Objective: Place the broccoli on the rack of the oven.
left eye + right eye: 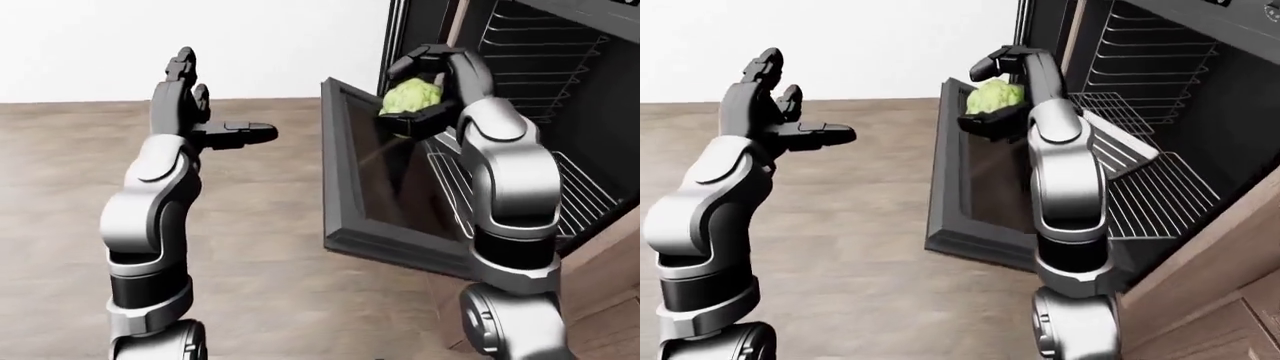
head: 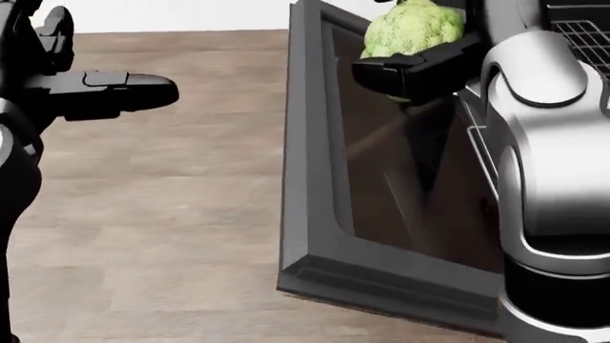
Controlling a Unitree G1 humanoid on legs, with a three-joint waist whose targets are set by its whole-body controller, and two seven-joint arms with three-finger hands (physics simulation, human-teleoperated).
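The right hand grips the broccoli above the open oven door; the rack lies rightward and lower (left hand open, well apart).

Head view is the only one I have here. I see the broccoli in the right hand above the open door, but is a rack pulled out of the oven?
Observer: Yes. In the right-eye view a wire rack sticks out over the open door, right of the arm.
Operator: Are there more racks higher up?
Observer: Yes, another rack sits inside the oven, about level with the broccoli.
Operator: Do fingers cover the broccoli from above?
Observer: Yes, the right hand curls its fingers over the top.
Operator: And the left hand?
Observer: The left hand is open, fingers pointing up, holding nothing.
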